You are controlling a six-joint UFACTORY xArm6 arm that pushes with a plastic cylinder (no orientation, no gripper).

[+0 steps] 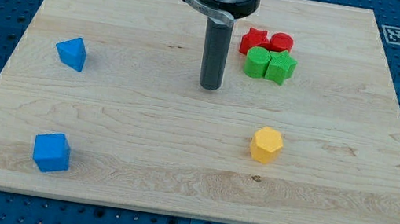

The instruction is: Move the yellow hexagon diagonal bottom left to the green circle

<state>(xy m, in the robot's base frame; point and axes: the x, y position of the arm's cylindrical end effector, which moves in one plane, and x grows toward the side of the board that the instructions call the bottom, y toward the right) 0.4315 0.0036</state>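
— Where do we stand? 
— We see my tip [210, 87] near the board's [143, 119] middle, left of the green circle [256, 62]; we carry no claw, only the rod. 
— And the yellow hexagon [266, 145]? 
— Right of centre, toward the bottom edge, well apart from the tip, bare wood all round it. 
— The edges? 
— Red blocks [266, 41] and a green star [280, 67] sit short of the top edge; the blue blocks [62, 103] keep left.
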